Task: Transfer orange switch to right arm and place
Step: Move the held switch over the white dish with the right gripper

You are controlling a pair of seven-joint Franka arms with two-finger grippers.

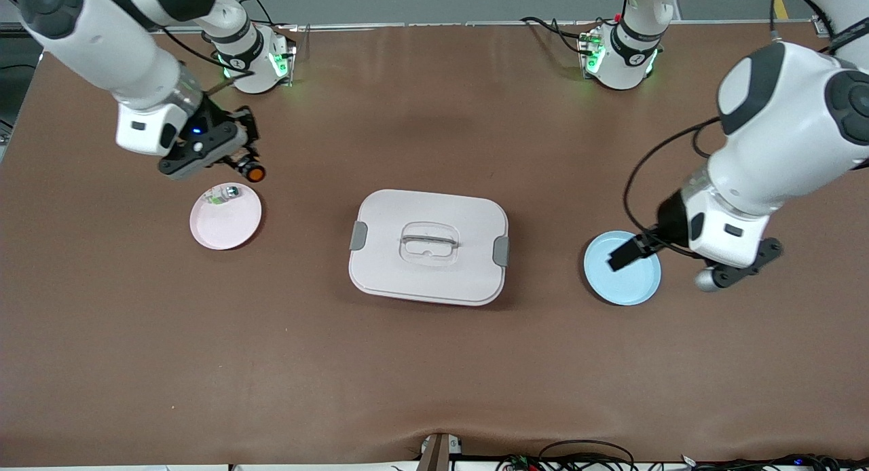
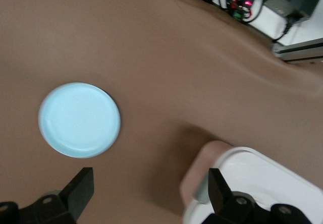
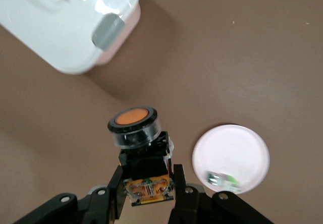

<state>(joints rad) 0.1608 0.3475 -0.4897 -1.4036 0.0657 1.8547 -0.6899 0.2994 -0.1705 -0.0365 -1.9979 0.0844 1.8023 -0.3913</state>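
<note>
right wrist view shows the right gripper [image 3: 149,183] with its jaws clamped on the orange switch [image 3: 135,128], the black fingers [image 3: 113,186] pressing the switch's orange-marked body from both sides while the round orange cap points away from the wrist. the switch hangs in the air over bare table [image 3: 262,57], just beside the pink plate [image 3: 230,156]. on that plate lies a small clear-and-green part [image 3: 223,180], close to the rim. in the front view the right gripper [image 1: 237,160] and the orange switch [image 1: 253,173] sit just off the pink plate's [image 1: 225,220] rim on the side toward the robots' bases, and the clear-and-green part [image 1: 224,195] rests on that same side of the plate. the white lidded box [image 1: 428,247] stands at the middle of the table, well apart from the pink plate toward the left arm's end. further toward that end lies the blue plate [image 1: 628,281]. the left gripper [image 1: 635,248] hovers over the blue plate's edge, holding nothing; the left wrist view shows its fingers [image 2: 78,188] spread wide apart, with the blue plate [image 2: 79,119] bare.
</note>
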